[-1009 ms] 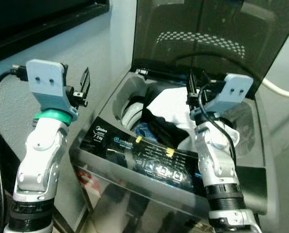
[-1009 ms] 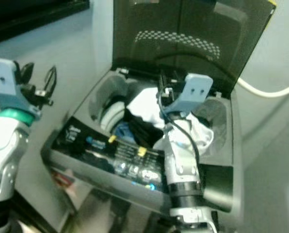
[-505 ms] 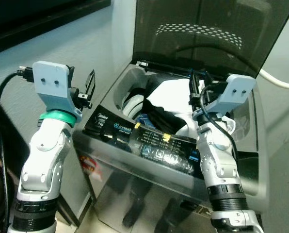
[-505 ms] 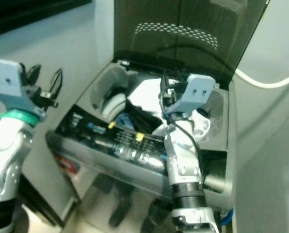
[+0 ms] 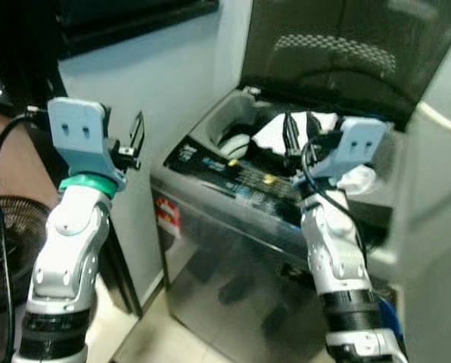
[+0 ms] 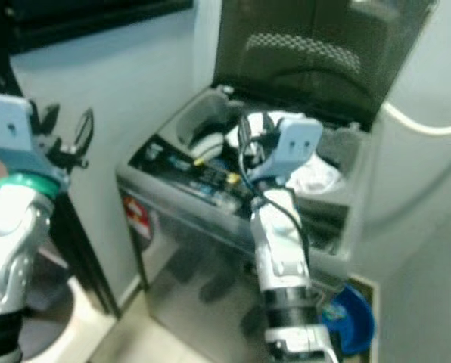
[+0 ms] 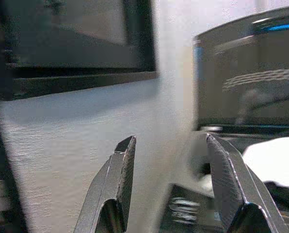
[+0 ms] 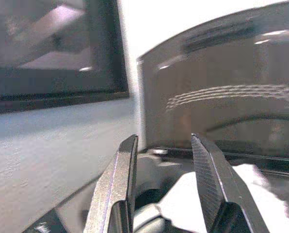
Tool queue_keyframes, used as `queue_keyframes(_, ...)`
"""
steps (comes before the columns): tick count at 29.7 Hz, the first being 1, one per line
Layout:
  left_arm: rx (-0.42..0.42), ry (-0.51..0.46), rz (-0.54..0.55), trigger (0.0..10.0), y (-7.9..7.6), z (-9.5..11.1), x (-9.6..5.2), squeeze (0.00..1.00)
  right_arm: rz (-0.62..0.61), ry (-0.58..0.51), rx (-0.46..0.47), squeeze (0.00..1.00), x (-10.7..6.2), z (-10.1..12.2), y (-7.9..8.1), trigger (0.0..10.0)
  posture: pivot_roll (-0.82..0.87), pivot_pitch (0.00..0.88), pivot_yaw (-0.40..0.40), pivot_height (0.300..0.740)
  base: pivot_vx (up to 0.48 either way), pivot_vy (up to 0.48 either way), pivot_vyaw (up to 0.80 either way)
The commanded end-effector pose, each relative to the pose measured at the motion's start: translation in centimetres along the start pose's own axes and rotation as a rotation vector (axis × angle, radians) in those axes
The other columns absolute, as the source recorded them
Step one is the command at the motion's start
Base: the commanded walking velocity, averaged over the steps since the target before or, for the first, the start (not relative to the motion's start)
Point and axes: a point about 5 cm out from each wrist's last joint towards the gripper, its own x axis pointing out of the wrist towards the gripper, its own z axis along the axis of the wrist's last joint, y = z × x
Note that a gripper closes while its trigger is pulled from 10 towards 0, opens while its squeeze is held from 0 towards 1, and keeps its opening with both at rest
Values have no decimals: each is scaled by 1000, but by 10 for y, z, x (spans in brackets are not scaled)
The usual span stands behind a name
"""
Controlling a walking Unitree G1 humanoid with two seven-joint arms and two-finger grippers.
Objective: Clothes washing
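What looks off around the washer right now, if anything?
The washing machine has its lid up and the clothes are heaped to the rim of the tub, white fabric spilling toward the right edge. Both the left gripper and the right gripper are open and empty.

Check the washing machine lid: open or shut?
Open. The dark lid stands raised behind the tub, and clothes show inside the washing machine. Both claws hover empty.
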Motion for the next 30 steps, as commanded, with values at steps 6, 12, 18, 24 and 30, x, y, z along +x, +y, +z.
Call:
queue_keyframes(6,5,0,1,10000,0,-1,0,0,21,17,-2,0,-2,-3,3,10000,103,0,-3,740,0,0,118)
queue_keyframes(12,11,2,6,10000,1,-2,-1,0,46,25,-21,0,-2,-4,6,10000,107,0,-7,740,0,0,774)
queue_keyframes(18,39,19,-6,10000,-1,-7,-4,0,82,56,-32,0,-6,-12,9,10000,109,0,-9,740,0,0,776)
queue_keyframes(24,43,72,-45,10000,-7,-16,-11,0,123,142,-4,0,-19,-30,10,10000,107,0,-9,740,0,0,775)
queue_keyframes(30,51,138,-97,10000,-16,-32,-24,0,134,240,8,0,-37,-53,5,10000,101,0,-1,740,0,0,771)
